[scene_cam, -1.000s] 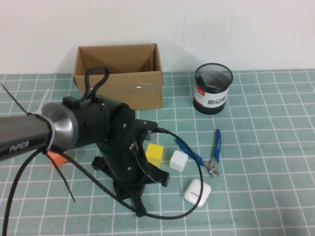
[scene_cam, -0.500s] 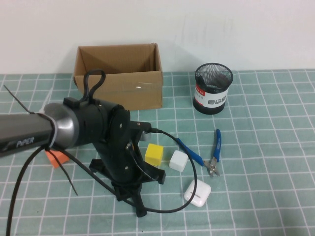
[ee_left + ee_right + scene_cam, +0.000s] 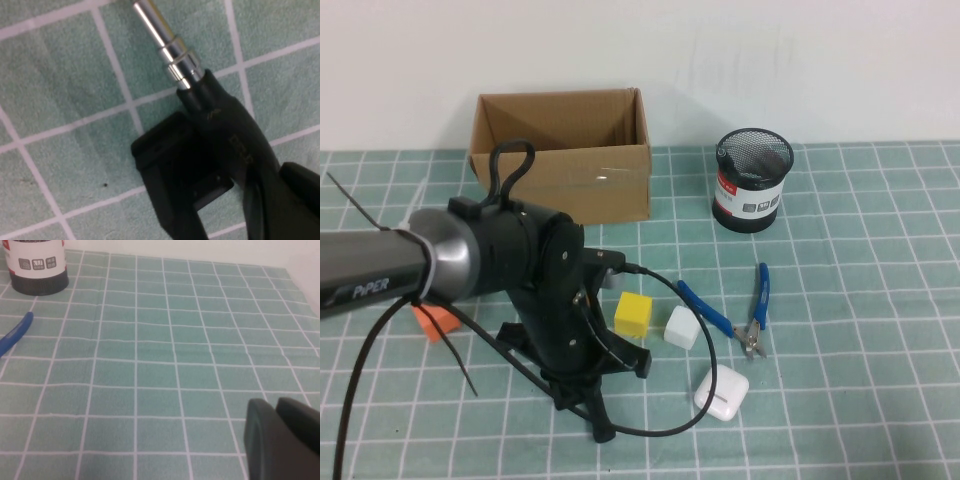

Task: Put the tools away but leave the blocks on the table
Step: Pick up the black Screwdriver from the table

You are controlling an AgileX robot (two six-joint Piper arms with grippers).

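Note:
My left gripper (image 3: 598, 415) points down at the teal table (image 3: 840, 400) in front of the blocks. In the left wrist view it (image 3: 272, 195) is shut on the black handle of the screwdriver (image 3: 225, 130), whose metal shaft (image 3: 165, 35) sticks out over the grid. A small black L-shaped bracket (image 3: 165, 170) lies against the handle. The blue-handled pliers (image 3: 735, 310) lie right of the white block (image 3: 682, 327) and the yellow block (image 3: 633, 313). The orange block (image 3: 435, 321) peeks out left of the arm. The thin rod tool is not visible. My right gripper (image 3: 280, 440) is shut and empty, out of the high view.
An open cardboard box (image 3: 560, 155) stands at the back left and a black mesh cup (image 3: 753, 180) at the back right, also in the right wrist view (image 3: 35, 267). A white glossy case (image 3: 722, 392) lies near the front. One pliers handle (image 3: 15, 332) shows in the right wrist view.
My left arm has shifted slightly to the left, uncovering more of the orange block. The gripper's lower end has stayed at about the same spot. Nothing else moved.

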